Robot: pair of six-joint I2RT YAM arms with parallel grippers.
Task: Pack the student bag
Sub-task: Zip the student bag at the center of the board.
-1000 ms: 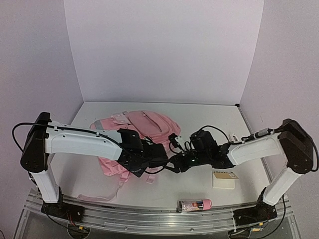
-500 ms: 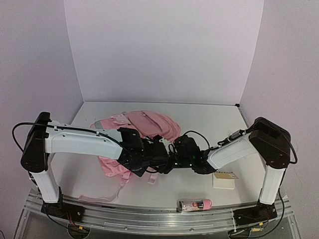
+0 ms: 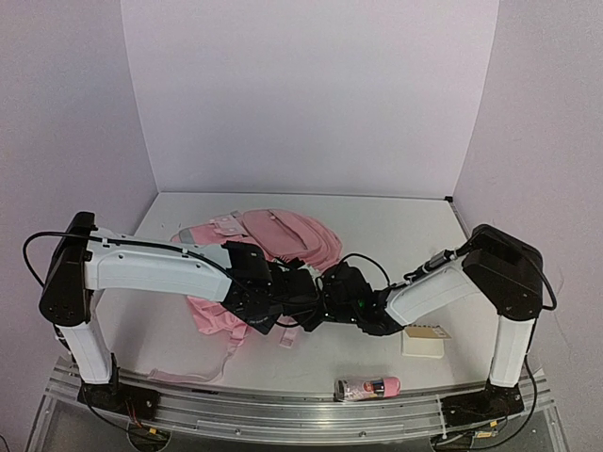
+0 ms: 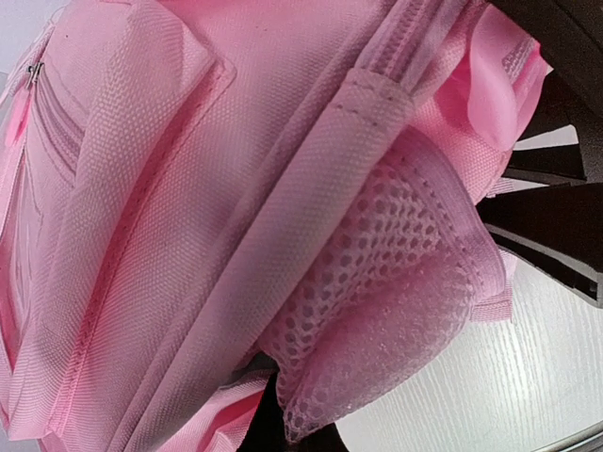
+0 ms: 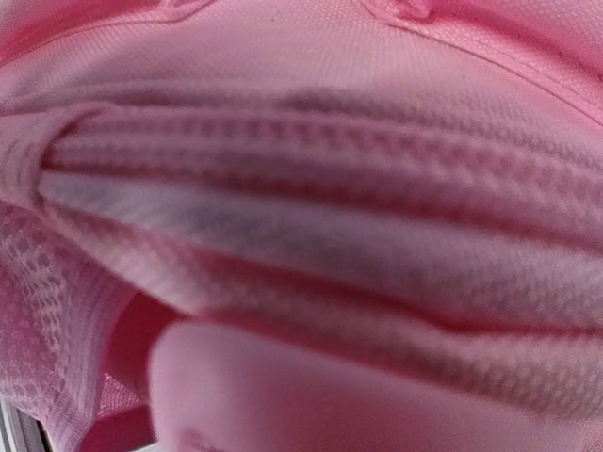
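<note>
Bag: pink, on table, left of middle. Right arm swung in since 1 second ago; right gripper now at bag edge beside left gripper. Looks like both getting ready to open bag. Left gripper pinches bag cloth tight near mesh pocket. Right: cannot tell (its camera sees only pink cloth). Only top view shows box, bottle waiting.
</note>
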